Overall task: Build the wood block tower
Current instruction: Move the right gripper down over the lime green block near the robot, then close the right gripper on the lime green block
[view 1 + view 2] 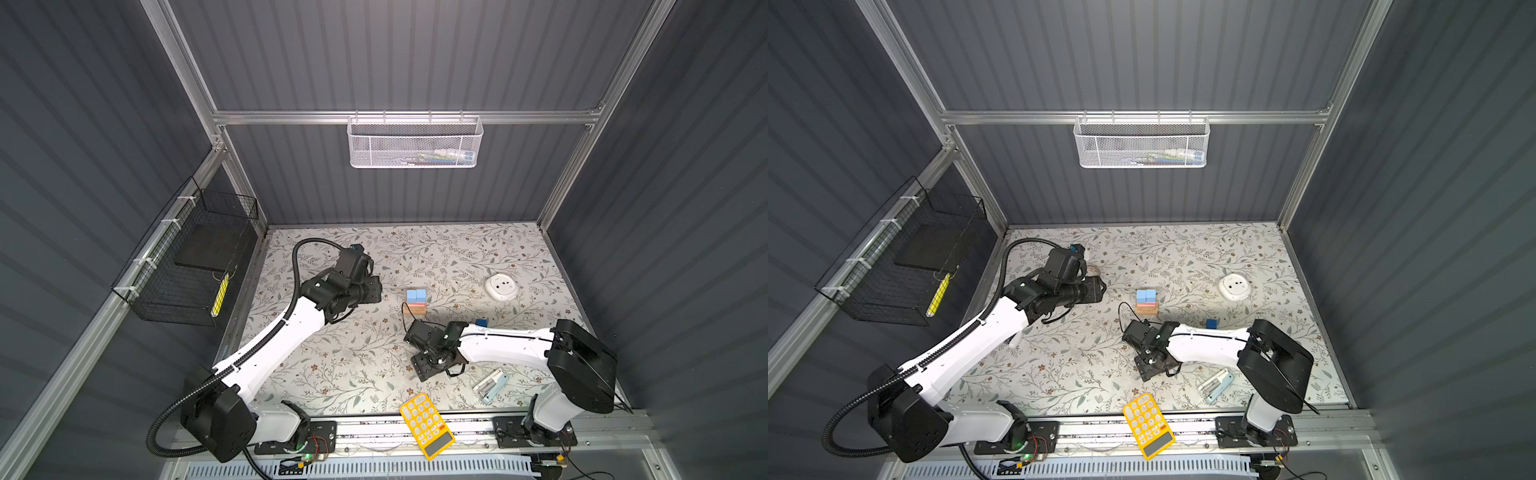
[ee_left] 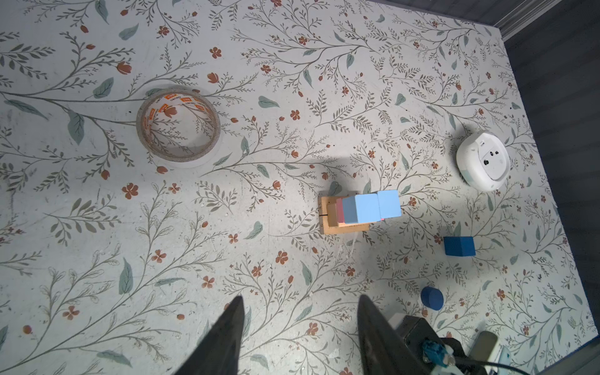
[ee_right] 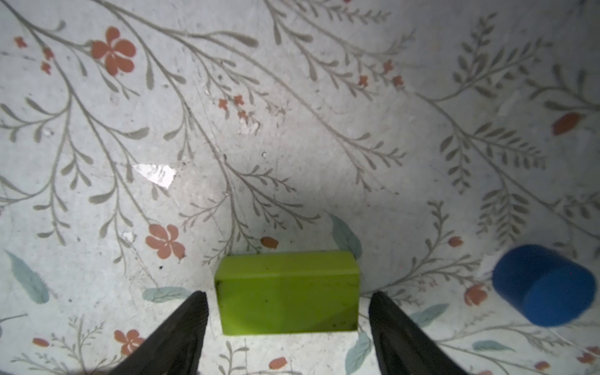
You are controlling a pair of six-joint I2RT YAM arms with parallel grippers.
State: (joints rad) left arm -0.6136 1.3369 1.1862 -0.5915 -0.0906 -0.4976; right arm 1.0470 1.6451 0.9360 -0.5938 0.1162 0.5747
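The tower (image 1: 416, 302) (image 1: 1146, 302) (image 2: 357, 212) stands mid-table: tan bars at the base, a pink bar above, two light-blue cubes on top. A lime-green bar (image 3: 287, 292) lies flat on the table between the fingers of my right gripper (image 3: 287, 293), which is open, with a narrow gap on each side. The dark-blue cylinder (image 3: 545, 285) (image 2: 431, 298) lies beside it. A dark-blue cube (image 1: 481, 323) (image 2: 459, 245) sits right of the tower. My left gripper (image 2: 301, 297) (image 1: 372, 289) hangs open and empty to the left of the tower.
A tape roll (image 2: 178, 126) lies at the back left. A white round device (image 1: 501, 288) sits at the back right. A yellow calculator (image 1: 427, 424) and a pale-blue stapler (image 1: 491, 385) lie near the front edge. Wire baskets (image 1: 415, 143) (image 1: 191, 266) hang on the walls.
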